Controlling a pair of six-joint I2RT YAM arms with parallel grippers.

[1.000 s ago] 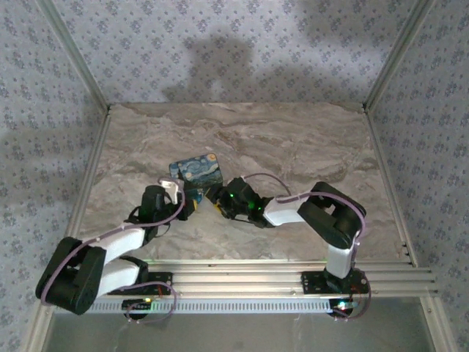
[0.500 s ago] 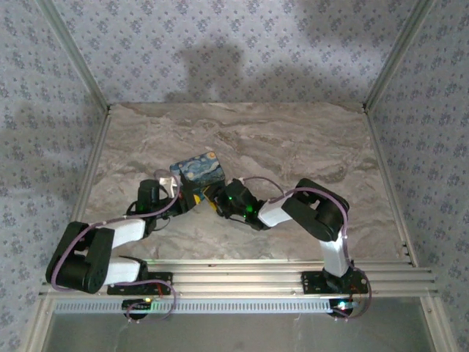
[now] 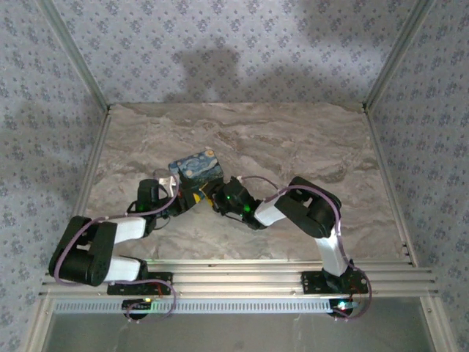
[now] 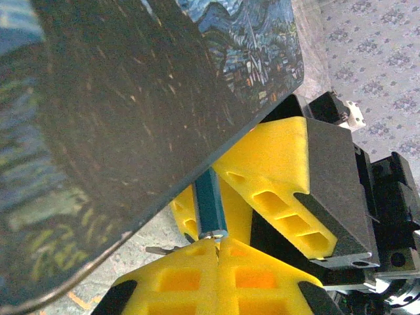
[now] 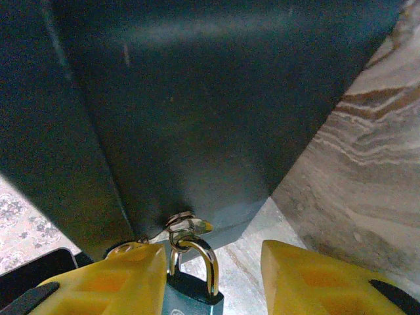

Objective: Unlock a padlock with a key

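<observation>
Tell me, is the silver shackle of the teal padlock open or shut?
Shut, it seems: both legs of the silver shackle enter the teal padlock body.

A: What is the desk [image 3: 308,139] like?
B: A marbled top, beige and grey.
A: And around it?
B: Walls [image 3: 146,37] on three sides, pale with a small floral print. Metal posts [image 3: 73,55] run up the corners. Soft shadows [image 3: 220,73] fall on the back wall. Ribbed rails [image 3: 242,275] line the near edge.
</observation>
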